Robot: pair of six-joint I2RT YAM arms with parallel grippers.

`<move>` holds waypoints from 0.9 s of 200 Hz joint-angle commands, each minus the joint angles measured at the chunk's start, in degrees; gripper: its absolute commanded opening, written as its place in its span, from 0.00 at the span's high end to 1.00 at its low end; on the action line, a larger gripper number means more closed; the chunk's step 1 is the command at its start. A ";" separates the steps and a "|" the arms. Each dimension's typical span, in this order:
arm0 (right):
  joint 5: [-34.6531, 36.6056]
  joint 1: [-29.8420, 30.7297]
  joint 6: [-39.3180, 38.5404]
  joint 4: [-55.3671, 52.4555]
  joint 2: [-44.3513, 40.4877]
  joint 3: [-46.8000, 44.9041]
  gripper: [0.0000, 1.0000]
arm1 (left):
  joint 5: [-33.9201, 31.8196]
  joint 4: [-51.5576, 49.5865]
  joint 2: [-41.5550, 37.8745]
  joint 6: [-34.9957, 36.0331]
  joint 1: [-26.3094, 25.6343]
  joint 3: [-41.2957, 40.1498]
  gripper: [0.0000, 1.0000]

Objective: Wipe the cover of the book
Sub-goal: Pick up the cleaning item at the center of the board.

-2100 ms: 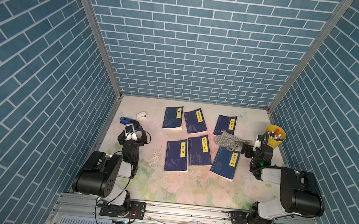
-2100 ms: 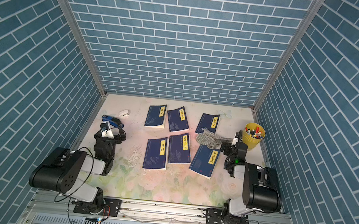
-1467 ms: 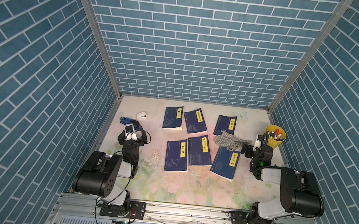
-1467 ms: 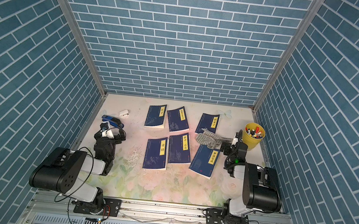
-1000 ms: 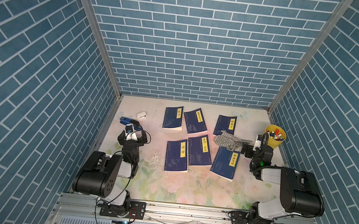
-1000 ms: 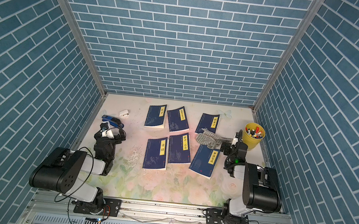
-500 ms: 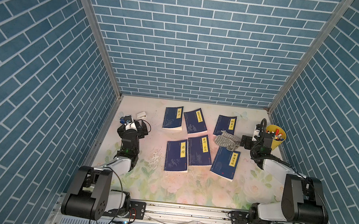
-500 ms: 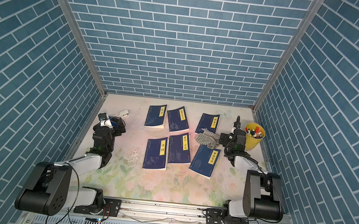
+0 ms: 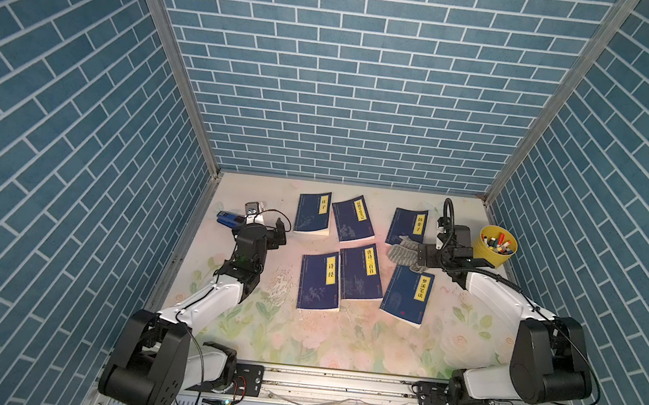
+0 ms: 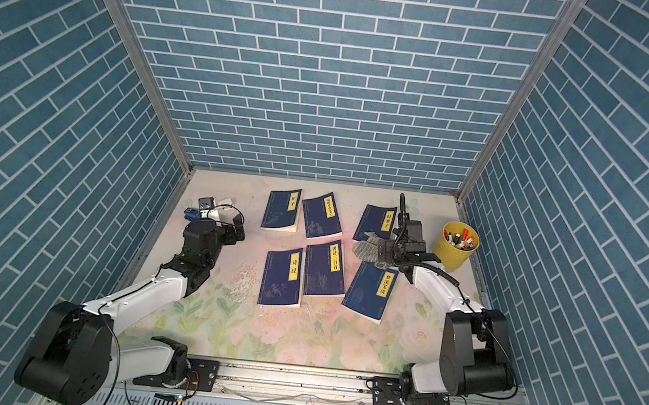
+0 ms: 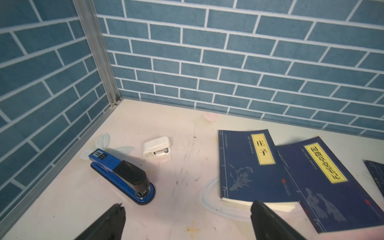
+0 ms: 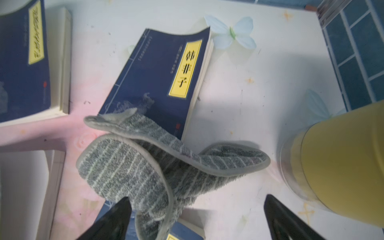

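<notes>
- Right end effector (image 12: 196,199): jaws wide, empty, over cloth (image 12: 133,172).
- Cloth bridges near book (image 9: 407,294) and far book (image 9: 408,225), right side of bench (image 9: 340,345).
- Left end effector (image 11: 187,204): wide, empty, over bench between stapler (image 11: 122,176) and back-left book (image 11: 245,166).

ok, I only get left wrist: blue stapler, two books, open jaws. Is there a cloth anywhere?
Observer: Yes. A grey striped cloth lies crumpled, one corner draped on the 韩非子 book.
Operator: Right gripper holding it?
Observer: No, the right gripper is open over it, nothing clamped.
Operator: Anything close by?
Observer: A yellow cup of pens stands beside that arm.
</notes>
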 commanded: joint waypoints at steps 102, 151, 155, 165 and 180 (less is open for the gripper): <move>-6.40 -0.16 -0.43 -9.12 15.73 13.23 0.01 | 1.36 -9.32 -5.86 -4.63 -7.19 -3.11 0.00; -6.17 -0.34 0.73 -14.14 19.79 17.04 0.01 | 2.02 -9.43 -5.92 -5.06 -7.37 -3.73 0.00; -6.16 -0.42 0.82 -15.00 20.19 17.43 0.01 | 2.04 -9.41 -5.93 -5.07 -7.37 -3.75 0.00; -6.05 -0.55 1.01 -17.18 21.53 18.73 0.01 | 2.17 -9.42 -5.91 -5.17 -7.41 -3.69 0.00; -5.73 -0.77 1.28 -20.73 23.72 20.60 0.01 | 2.33 -9.41 -5.92 -5.31 -7.46 -3.73 0.00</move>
